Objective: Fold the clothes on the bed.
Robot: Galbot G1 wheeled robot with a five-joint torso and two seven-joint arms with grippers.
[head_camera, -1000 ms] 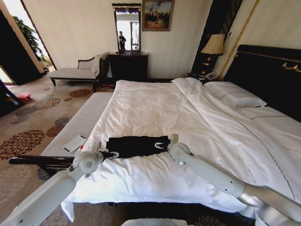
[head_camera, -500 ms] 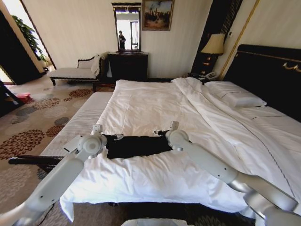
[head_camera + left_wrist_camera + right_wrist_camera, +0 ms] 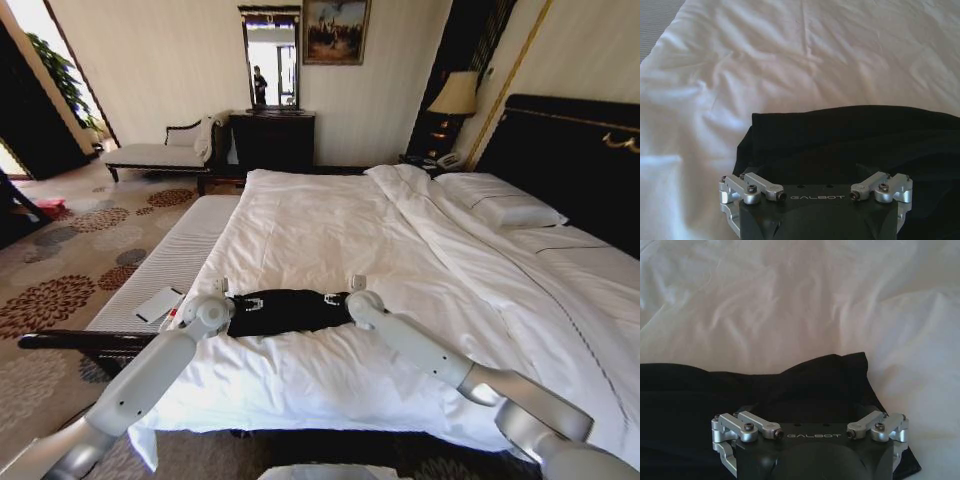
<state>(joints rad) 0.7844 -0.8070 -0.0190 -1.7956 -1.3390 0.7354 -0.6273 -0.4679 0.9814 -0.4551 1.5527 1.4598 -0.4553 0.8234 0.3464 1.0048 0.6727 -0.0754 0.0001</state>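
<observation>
Resting on bed [image 3: 330, 225] – black T-shirt [image 3: 288, 310] | L tool [image 3: 236, 303] + R tool [image 3: 338, 298]: open

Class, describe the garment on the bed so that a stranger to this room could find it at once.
Start at the large white bed with the dark headboard. Near its foot edge lies a black T-shirt, gathered into a flat band between the left gripper and right gripper. It is the one dark thing on the white sheets.
</observation>
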